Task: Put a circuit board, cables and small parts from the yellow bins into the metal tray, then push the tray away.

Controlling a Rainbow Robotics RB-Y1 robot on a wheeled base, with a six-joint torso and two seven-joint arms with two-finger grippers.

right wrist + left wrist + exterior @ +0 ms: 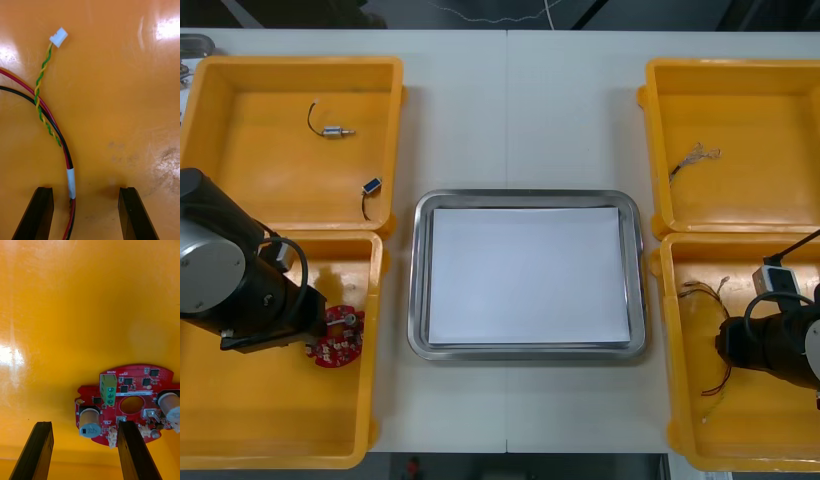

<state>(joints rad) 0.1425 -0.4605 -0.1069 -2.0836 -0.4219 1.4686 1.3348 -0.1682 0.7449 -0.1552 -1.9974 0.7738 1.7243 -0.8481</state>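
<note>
Fingers (39,450) of my left gripper (84,427) stand wide apart and empty, one over the edge of the red circuit board (127,405), which lies off to that side in the near left yellow bin (270,420); my right gripper (85,193), open too, straddles a red and black cable (71,180).

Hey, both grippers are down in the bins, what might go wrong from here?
1. The circuit board lies mostly beyond one finger of the open left gripper; closing could nudge it rather than grip it.
2. The red and black cable between the fingers of the open right gripper crosses the twisted green and yellow cable; lifting might drag both.
</note>
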